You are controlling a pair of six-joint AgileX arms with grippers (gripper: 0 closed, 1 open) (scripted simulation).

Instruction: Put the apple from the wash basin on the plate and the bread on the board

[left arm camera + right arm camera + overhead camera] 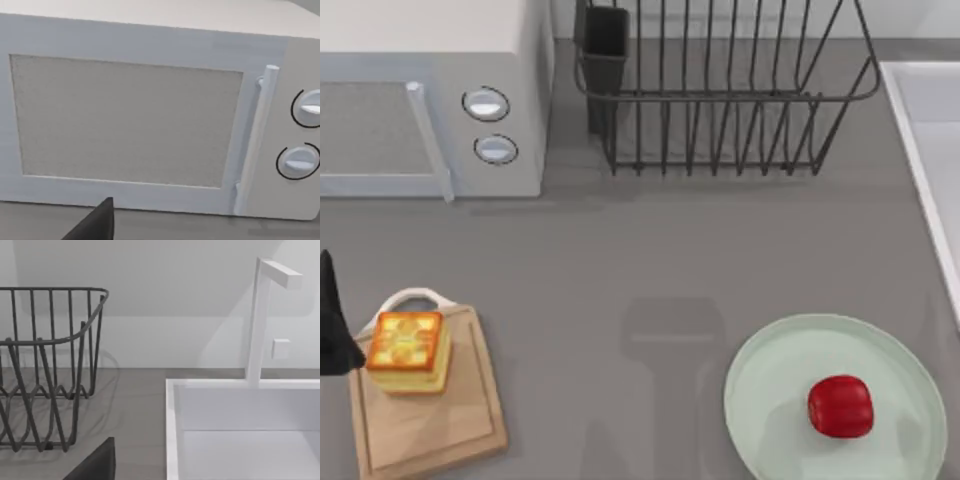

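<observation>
- At the near right of the grey bench (650, 260), the apple (840, 406) lies on the plate (770, 390), right of the plate's middle, glossy red and much smaller than the pale mint dish around it.
- At the near left, the bread (408, 350) sits toasted side up on the board (430, 430), on the end nearest the white loop handle (415, 297).
- The board lies at a slight angle to the bench edge, its near end bare wood.
- Plate and board are well apart, with open grey bench between them.
- At the right edge, the wash basin (925, 150) shows its straight pale rim; in the right wrist view its white wall (172, 430) drops into the hollow, and a white tap (260, 320) rises behind it.
- At the back stands a black wire dish rack (720, 100), near the basin but not touching it.
- At the back left sits a white microwave (430, 100) with two round knobs (485, 103); the left wrist view faces its door and handle (257, 140).
- The left pincer (332, 330) is a dark shape at the far left edge, just beside the board; whether it is apart or together I cannot tell.
- In the right wrist view a dark part of the right pincer (97, 465) juts in between rack and basin; whether it is apart or together I cannot tell either.
</observation>
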